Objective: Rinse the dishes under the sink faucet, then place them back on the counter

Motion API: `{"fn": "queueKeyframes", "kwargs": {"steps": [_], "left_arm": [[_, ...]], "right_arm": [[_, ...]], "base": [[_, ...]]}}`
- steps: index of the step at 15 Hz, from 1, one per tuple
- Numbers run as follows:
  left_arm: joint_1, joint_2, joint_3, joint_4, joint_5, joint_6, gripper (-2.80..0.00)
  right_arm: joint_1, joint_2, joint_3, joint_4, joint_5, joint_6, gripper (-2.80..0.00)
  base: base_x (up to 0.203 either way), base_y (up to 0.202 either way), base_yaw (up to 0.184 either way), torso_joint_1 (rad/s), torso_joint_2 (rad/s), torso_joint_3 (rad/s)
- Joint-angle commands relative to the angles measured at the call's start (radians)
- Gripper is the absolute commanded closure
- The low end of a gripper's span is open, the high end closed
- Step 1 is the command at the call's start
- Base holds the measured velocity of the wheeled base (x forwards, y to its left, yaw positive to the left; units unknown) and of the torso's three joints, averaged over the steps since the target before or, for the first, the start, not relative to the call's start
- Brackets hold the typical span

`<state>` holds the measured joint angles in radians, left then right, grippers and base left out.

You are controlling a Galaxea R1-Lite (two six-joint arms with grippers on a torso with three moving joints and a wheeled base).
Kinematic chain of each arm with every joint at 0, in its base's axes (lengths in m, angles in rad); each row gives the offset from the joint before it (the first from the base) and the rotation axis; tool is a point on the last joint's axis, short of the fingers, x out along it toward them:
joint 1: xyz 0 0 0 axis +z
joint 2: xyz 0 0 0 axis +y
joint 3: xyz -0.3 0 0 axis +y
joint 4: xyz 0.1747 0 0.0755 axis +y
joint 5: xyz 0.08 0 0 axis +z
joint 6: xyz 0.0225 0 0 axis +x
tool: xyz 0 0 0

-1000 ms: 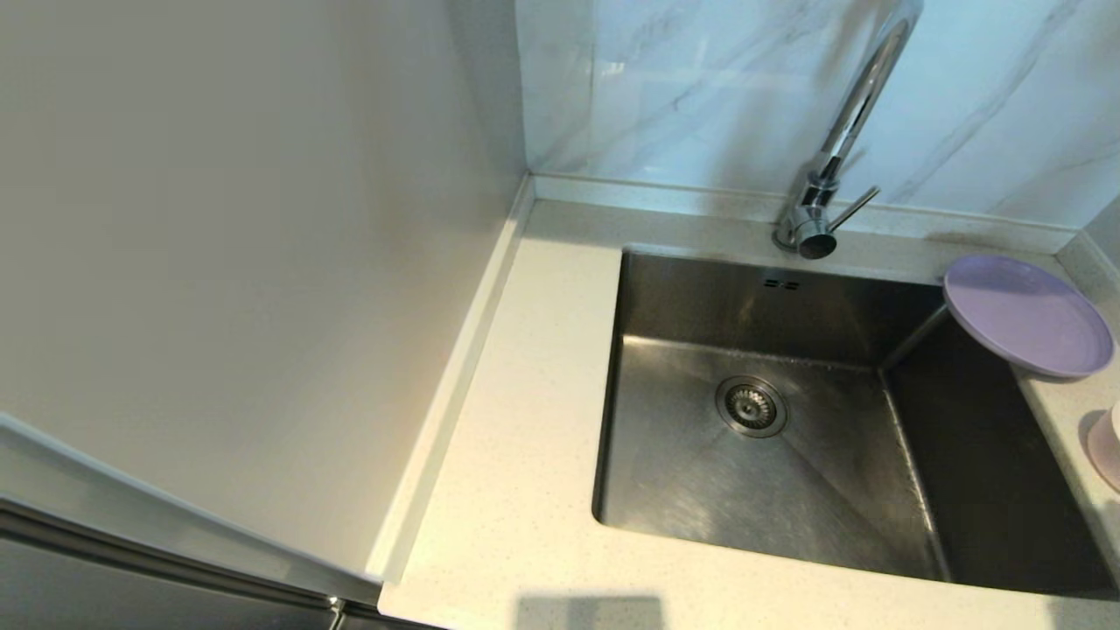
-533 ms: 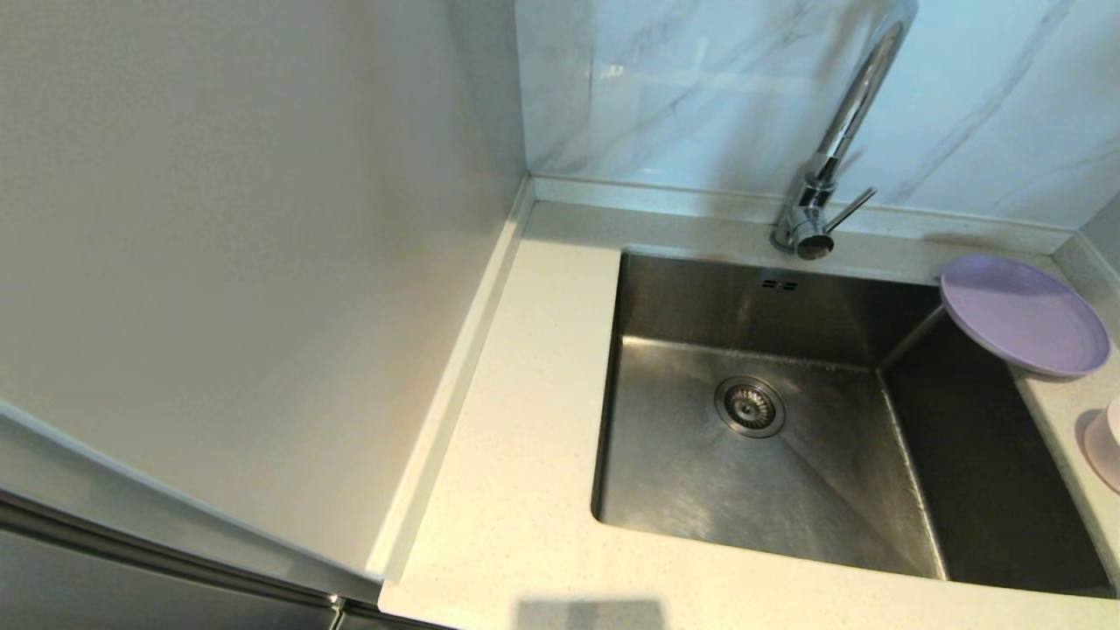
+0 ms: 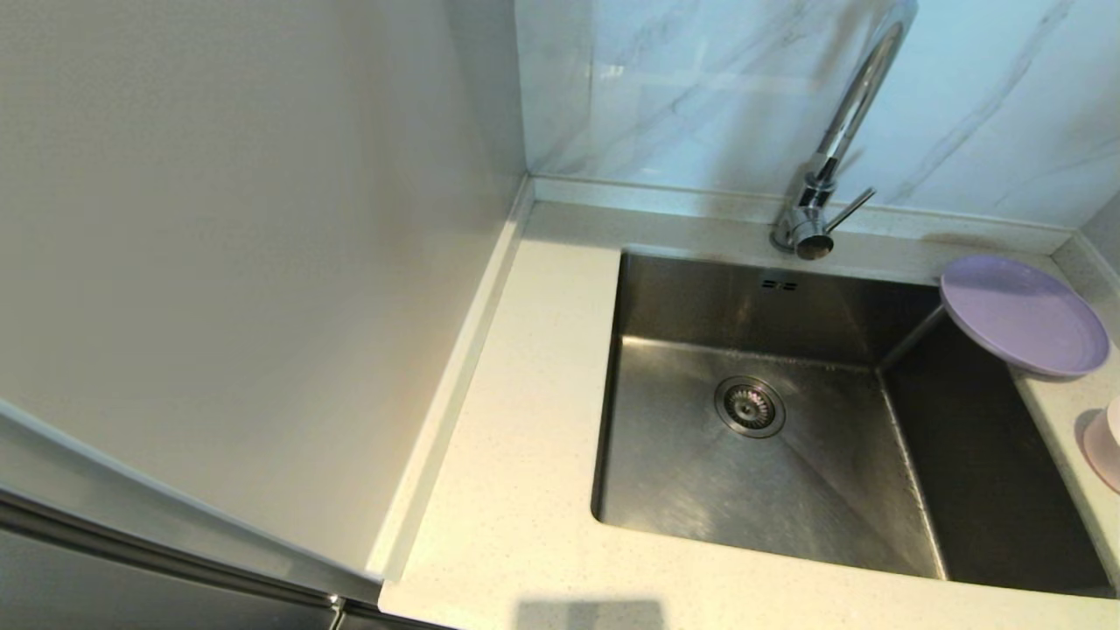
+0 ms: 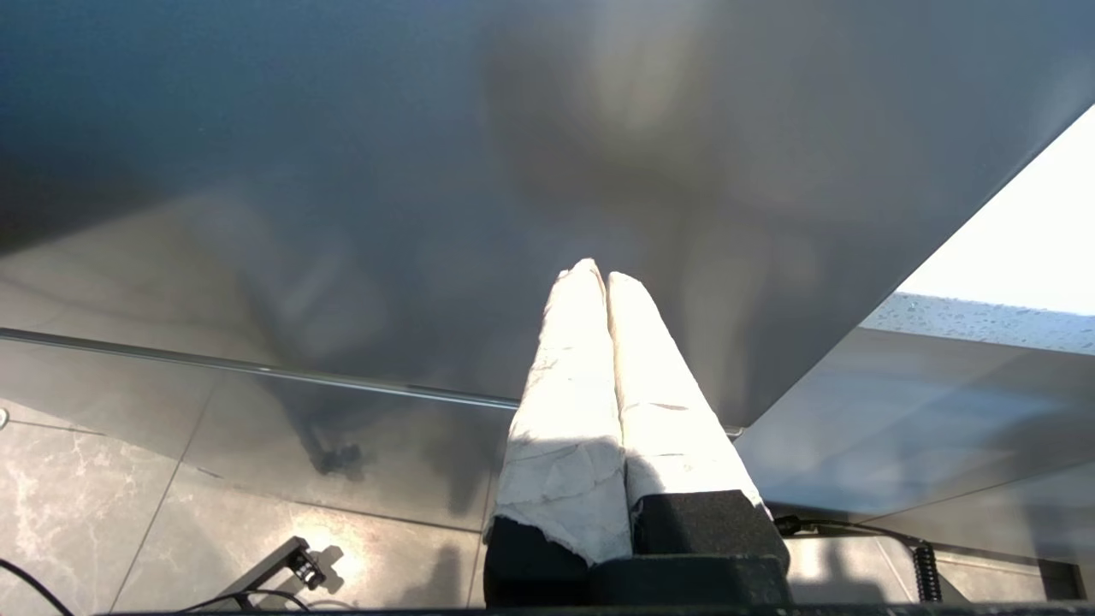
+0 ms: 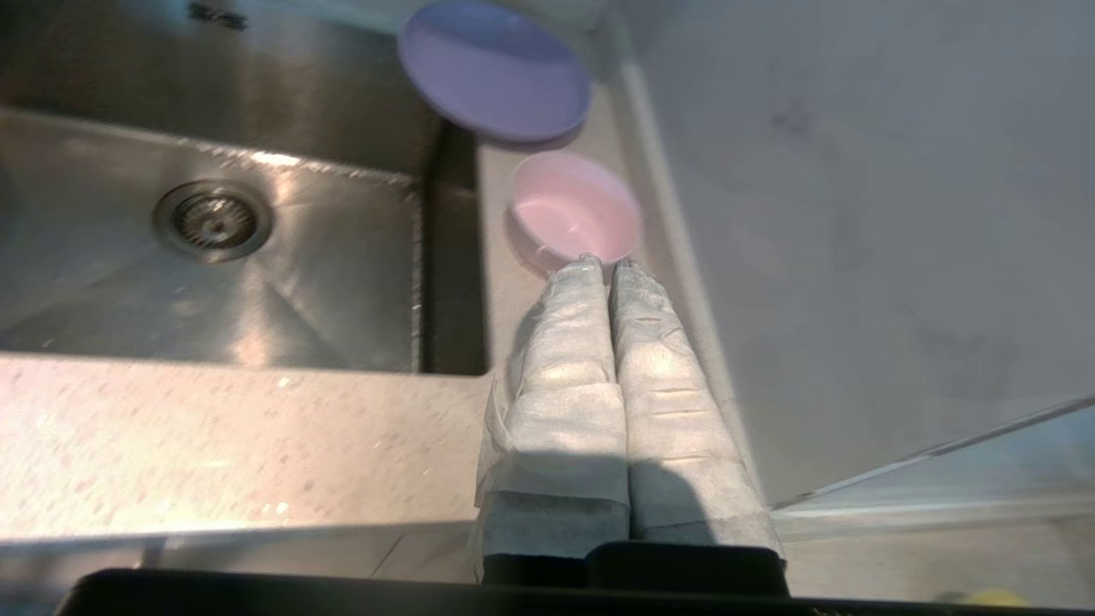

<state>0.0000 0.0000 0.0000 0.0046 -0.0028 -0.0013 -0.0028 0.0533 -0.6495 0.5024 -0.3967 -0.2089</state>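
The lavender plate (image 3: 1025, 315) rests on the counter (image 3: 534, 376) at the sink's far right corner, its rim jutting over the steel sink (image 3: 700, 472). Only an edge of the pale pink bowl (image 3: 1106, 446) shows in the head view; the right wrist view shows the whole bowl (image 5: 575, 212) beside the plate (image 5: 494, 68). My right gripper (image 5: 606, 263) is shut and empty, its tips just short of the bowl's near rim. My left gripper (image 4: 596, 272) is shut and empty, parked low before a grey cabinet front. The chrome faucet (image 3: 831, 149) stands behind the sink, no water running.
A plain wall panel (image 3: 245, 262) rises along the counter's left side and another wall (image 5: 855, 214) runs close along the right of the bowl. The round drain strainer (image 3: 750, 406) sits in the basin floor. Marble wall (image 3: 682, 87) backs the faucet.
The head view has shifted very slightly; the dishes, faucet and sink stay as they were. No arm shows in that view.
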Motion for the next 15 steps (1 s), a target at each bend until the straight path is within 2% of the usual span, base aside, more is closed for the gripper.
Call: {"fn": "queueKeyframes", "kwargs": {"steps": [1,3,4,6,8,9,10,12,15], "left_arm": [[0.000,0.000,0.000,0.000,-0.001,0.000,0.00],[0.000,0.000,0.000,0.000,0.000,0.000,0.00],[0.000,0.000,0.000,0.000,0.000,0.000,0.00],[0.000,0.000,0.000,0.000,0.000,0.000,0.00],[0.000,0.000,0.000,0.000,0.000,0.000,0.00],[0.000,0.000,0.000,0.000,0.000,0.000,0.00],[0.000,0.000,0.000,0.000,0.000,0.000,0.00],[0.000,0.000,0.000,0.000,0.000,0.000,0.00],[0.000,0.000,0.000,0.000,0.000,0.000,0.00]], "right_arm": [[0.003,-0.052,0.084,-0.003,0.051,0.019,0.00],[0.003,-0.051,0.171,-0.017,0.213,0.054,0.00],[0.003,-0.051,0.227,-0.034,0.264,0.070,0.00],[0.003,-0.051,0.374,-0.115,0.292,0.082,0.00],[0.003,-0.050,0.559,-0.334,0.309,0.096,0.00],[0.003,-0.051,0.620,-0.481,0.337,0.115,0.00],[0.003,-0.051,0.650,-0.547,0.359,0.123,0.00],[0.003,-0.050,0.658,-0.479,0.394,0.137,0.00],[0.003,-0.050,0.659,-0.473,0.397,0.161,0.00]], "base": [[0.000,0.000,0.000,0.000,0.00,0.000],[0.000,0.000,0.000,0.000,0.00,0.000],[0.000,0.000,0.000,0.000,0.00,0.000],[0.000,0.000,0.000,0.000,0.00,0.000],[0.000,0.000,0.000,0.000,0.00,0.000],[0.000,0.000,0.000,0.000,0.00,0.000],[0.000,0.000,0.000,0.000,0.00,0.000],[0.000,0.000,0.000,0.000,0.00,0.000],[0.000,0.000,0.000,0.000,0.00,0.000]]}}
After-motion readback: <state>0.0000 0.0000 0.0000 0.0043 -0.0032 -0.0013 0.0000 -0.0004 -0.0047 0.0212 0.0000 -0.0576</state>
